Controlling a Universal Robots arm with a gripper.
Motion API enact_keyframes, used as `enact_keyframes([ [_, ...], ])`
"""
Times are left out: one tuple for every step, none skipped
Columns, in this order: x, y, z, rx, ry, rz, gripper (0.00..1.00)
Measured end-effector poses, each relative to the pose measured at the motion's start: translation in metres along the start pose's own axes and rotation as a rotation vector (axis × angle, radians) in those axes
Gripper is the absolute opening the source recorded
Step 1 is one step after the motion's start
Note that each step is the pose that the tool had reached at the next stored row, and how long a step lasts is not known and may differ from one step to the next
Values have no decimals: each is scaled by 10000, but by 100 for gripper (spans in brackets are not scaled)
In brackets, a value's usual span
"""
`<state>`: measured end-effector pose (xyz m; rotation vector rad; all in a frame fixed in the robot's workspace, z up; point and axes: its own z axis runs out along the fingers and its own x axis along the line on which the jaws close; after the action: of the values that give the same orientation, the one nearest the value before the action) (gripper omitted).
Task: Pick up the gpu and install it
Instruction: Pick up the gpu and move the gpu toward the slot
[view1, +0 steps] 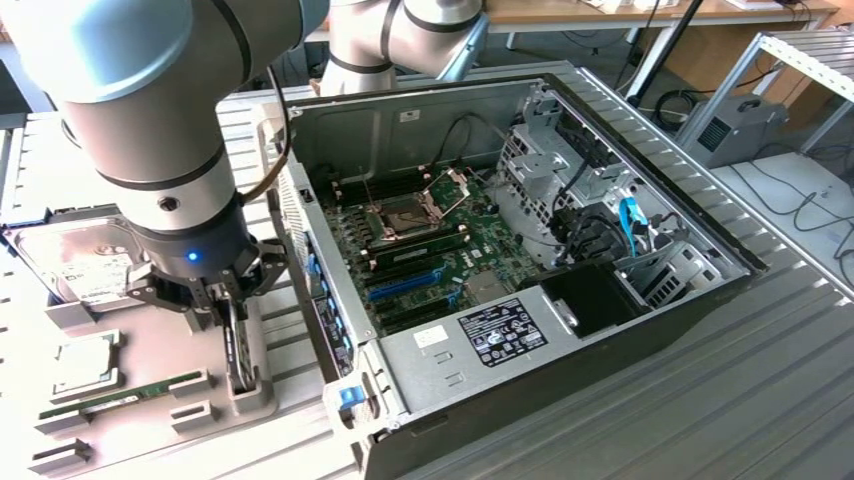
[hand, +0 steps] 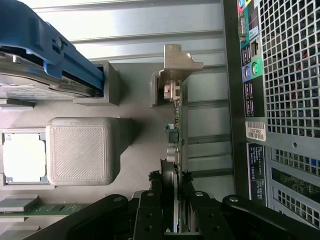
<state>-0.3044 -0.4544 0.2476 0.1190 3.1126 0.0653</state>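
Note:
The gpu (view1: 243, 352) stands on edge in a grey holder on the parts tray (view1: 254, 400), at the exterior view's left of the open computer case (view1: 694, 300). My gripper (view1: 227, 308) is lowered straight onto it. In the wrist view the gpu (hand: 176, 117) is seen edge-on, a thin dark card with its silver end bracket (hand: 178, 61) at the far end. My gripper (hand: 171, 184) straddles the near end, and the black fingers (hand: 154, 194) press against both faces of the card. The card still sits in its holder.
The motherboard (view1: 427, 235) lies exposed inside the case, with a blue slot (view1: 400, 285) near the power supply (view1: 501, 330). On the tray lie a silver hard drive (view1: 80, 265), a processor (view1: 83, 362) and a green memory stick (view1: 127, 390). The case's rear panel (hand: 285, 100) is close beside the gpu.

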Motion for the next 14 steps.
enact_keyframes([
  [0,0,-2,0,0,0,26],
  [0,0,-4,0,0,0,26],
  [0,0,-7,-1,0,0,26],
  [0,0,-9,-1,-1,0,26],
  [0,0,-11,0,0,0,26],
  [0,0,-13,0,0,0,26],
  [0,1,-16,0,0,0,26],
  [0,1,-18,-1,-1,0,26],
  [0,1,-19,-1,-1,0,26],
  [-1,1,-22,0,-1,0,26],
  [-1,1,-24,0,0,0,26],
  [-1,1,-26,0,0,0,26],
  [-1,1,-28,0,0,0,26],
  [-1,1,-30,0,0,0,26],
])
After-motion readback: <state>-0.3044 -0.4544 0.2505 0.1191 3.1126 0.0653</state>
